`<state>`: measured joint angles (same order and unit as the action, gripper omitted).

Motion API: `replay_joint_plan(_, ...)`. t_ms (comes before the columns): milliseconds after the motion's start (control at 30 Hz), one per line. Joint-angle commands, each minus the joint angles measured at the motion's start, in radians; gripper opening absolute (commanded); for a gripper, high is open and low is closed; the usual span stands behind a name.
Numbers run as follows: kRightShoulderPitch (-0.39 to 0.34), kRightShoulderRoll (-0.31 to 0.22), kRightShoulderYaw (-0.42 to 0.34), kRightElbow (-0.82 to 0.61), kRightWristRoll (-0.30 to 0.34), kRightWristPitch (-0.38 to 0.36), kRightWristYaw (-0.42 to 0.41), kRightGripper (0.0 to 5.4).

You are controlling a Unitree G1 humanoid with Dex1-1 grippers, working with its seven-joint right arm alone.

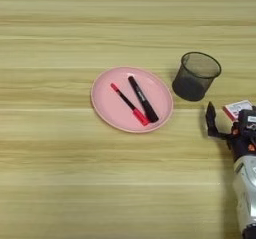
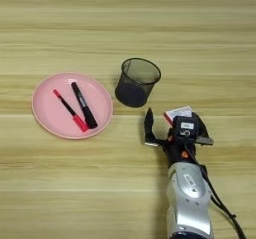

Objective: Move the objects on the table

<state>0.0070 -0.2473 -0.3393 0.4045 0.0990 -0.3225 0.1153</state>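
Across the whole shot it's just the table [image 1: 60, 183], light yellowish wood grain with streaks running side to side, and it runs past every edge of both views, so I can't place anything against its real edges or corners.

The silver forearm [image 2: 189, 203] is the next biggest thing. It comes up from the bottom edge on the right side and ends in the right gripper [image 2: 172, 125]. The two black fingers are spread wide apart: one finger [image 2: 148, 124] sticks up on the left, the other sits off to the right, and nothing is pinched between them.

Then the round pink plate [image 1: 107, 108], sitting flat roughly mid-table, left of everything else. Just to its right and a bit further back is the black wire-mesh cup [image 2: 136, 82], upright with its open mouth up. It's close to the plate but not touching it.

The small flat white-and-red box [image 2: 176, 114] lies on the table just in front of the cup and to the right. It's right behind the gripper, in line with the gap between the fingers, and the gripper body covers part of it. I can't tell if anything's touching it.

On the plate, the black marker [image 1: 143, 99] and the thin red pen [image 1: 129, 104] lie side by side, both slanted the same way, far ends to the left, the pen on the left. Their near ends are almost touching.
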Motion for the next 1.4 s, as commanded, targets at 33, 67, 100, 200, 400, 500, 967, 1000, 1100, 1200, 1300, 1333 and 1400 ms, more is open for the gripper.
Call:
replay_joint_plan(33, -0.063, -0.060, -0.020, 0.002, -0.008, -0.043, -0.018, 5.39)
replay_joint_plan(67, -0.069, -0.066, -0.022, 0.022, -0.008, -0.049, -0.020, 5.39)
replay_joint_plan(100, -0.074, -0.071, -0.025, 0.039, -0.009, -0.054, -0.023, 5.39)
replay_joint_plan(200, -0.082, -0.078, -0.030, 0.067, -0.009, -0.065, -0.032, 5.39)
replay_joint_plan(400, -0.102, -0.096, -0.036, 0.141, -0.008, -0.088, -0.041, 5.39)
replay_joint_plan(500, -0.114, -0.102, -0.034, 0.176, -0.005, -0.097, -0.040, 5.39)
replay_joint_plan(967, -0.183, -0.123, -0.042, 0.369, 0.049, -0.130, 0.020, 5.39)
replay_joint_plan(1000, -0.184, -0.122, -0.040, 0.373, 0.052, -0.132, 0.026, 5.39)
replay_joint_plan(1100, -0.188, -0.120, -0.034, 0.381, 0.058, -0.136, 0.041, 5.39)
replay_joint_plan(1200, -0.191, -0.118, -0.028, 0.391, 0.065, -0.125, 0.058, 5.39)
replay_joint_plan(1300, -0.194, -0.116, -0.023, 0.401, 0.068, -0.124, 0.070, 5.39)
replay_joint_plan(1333, -0.195, -0.116, -0.020, 0.405, 0.066, -0.125, 0.073, 5.39)
replay_joint_plan(1400, -0.197, -0.116, -0.017, 0.408, 0.067, -0.118, 0.081, 5.39)
